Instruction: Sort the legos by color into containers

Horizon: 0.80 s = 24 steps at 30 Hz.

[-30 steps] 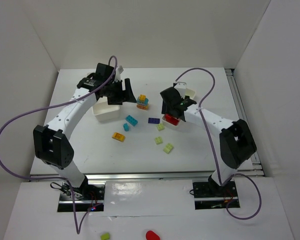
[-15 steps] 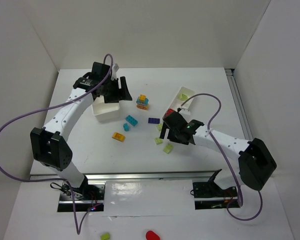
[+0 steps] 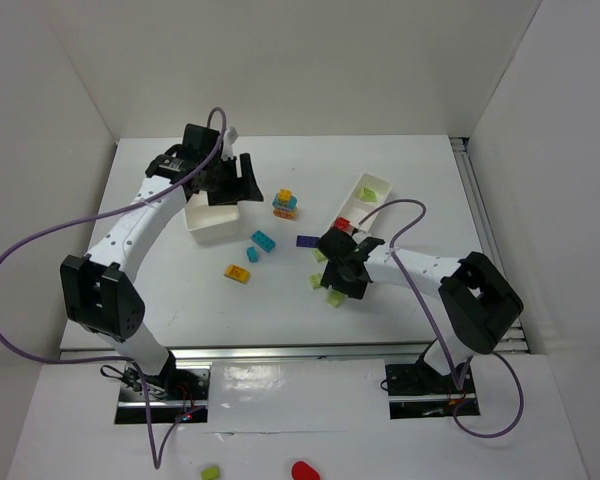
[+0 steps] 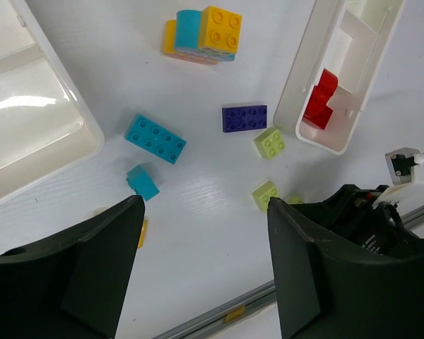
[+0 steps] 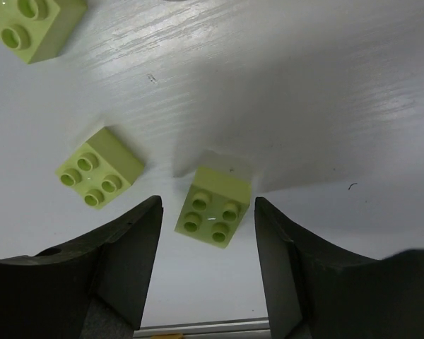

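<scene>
My right gripper (image 3: pixel 337 281) is open and low over the table, its jaws on either side of a lime green lego (image 5: pixel 213 206), not touching it. Two more lime legos (image 5: pixel 99 167) lie to its left. My left gripper (image 3: pixel 242 183) is open and empty above the small white box (image 3: pixel 213 221). Its view shows a cyan lego (image 4: pixel 155 139), a small cyan one (image 4: pixel 142 181), a purple one (image 4: pixel 244 118), a yellow-and-cyan stack (image 4: pixel 203 35), and a red lego (image 4: pixel 319 106) in the long divided tray (image 4: pixel 300 78). A yellow lego (image 3: pixel 238 273) lies left of centre.
White walls surround the table. A metal rail (image 3: pixel 300 351) runs along the near edge. A lime bit (image 3: pixel 211 472) and a red bit (image 3: pixel 303 469) lie outside the table, in front of the arm bases.
My right arm swung from above the long tray's near end down to the lime legos and lowered over one. My left gripper shifted slightly left above the small box.
</scene>
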Each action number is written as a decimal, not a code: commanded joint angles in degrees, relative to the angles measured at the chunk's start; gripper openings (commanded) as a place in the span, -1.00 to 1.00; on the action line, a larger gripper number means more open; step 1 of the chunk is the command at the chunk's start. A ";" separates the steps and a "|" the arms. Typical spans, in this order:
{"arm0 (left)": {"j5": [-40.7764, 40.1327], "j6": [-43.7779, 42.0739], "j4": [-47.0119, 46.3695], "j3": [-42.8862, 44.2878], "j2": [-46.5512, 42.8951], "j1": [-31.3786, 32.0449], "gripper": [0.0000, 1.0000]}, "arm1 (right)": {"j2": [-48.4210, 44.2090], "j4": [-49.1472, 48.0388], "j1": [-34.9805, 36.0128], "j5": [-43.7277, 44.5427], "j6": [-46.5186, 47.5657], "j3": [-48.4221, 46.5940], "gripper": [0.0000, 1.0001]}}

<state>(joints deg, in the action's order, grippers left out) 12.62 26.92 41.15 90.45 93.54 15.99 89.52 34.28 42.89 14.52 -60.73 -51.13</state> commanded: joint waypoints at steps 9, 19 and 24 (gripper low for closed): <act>0.39 -1.25 -0.45 0.07 -2.22 -0.78 0.57 | -0.39 3.69 1.40 3.13 -1.06 -3.89 -0.07; 0.39 -1.25 -0.45 0.60 -1.69 -0.78 0.57 | -3.73 10.81 -2.18 17.72 8.95 -16.87 -0.17; 0.39 -1.25 -0.45 0.60 -1.69 -1.31 0.57 | -0.49 5.19 -10.10 18.52 18.27 -23.47 -0.17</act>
<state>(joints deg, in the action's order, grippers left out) 12.64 26.92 41.15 90.30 93.54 15.14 88.49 41.43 37.06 28.12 -49.06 -70.39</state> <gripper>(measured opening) 0.785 0.421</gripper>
